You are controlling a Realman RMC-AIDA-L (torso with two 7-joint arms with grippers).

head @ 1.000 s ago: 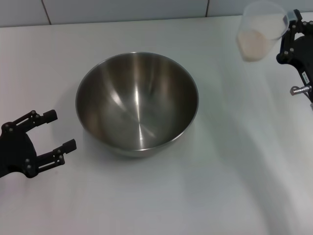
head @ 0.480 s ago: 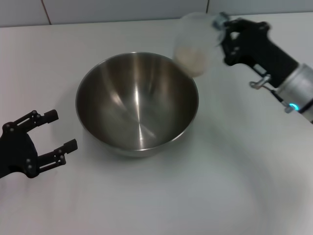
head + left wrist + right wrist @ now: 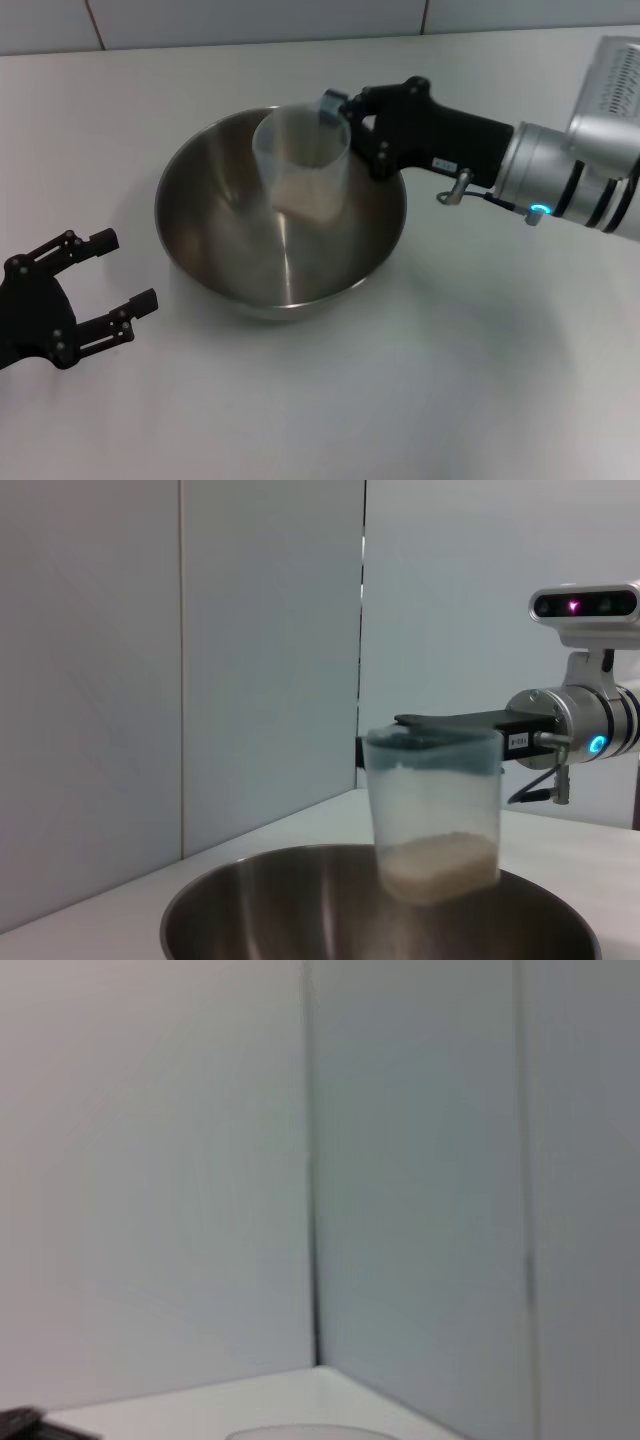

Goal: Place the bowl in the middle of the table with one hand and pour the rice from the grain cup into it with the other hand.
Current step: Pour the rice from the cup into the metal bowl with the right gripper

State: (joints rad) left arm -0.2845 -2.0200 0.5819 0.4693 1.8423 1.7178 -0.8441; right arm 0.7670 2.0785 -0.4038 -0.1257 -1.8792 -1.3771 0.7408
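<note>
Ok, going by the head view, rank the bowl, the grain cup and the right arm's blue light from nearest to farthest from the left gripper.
1. Bowl: mid-table, just beside the open left gripper.
2. Grain cup: over the bowl's far side, held upright by the right gripper, rice in its bottom.
3. Blue light: out on the right arm, farthest.

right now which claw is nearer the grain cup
Right. The right claw grips the grain cup over the bowl; the left claw sits open beside the bowl.
</note>
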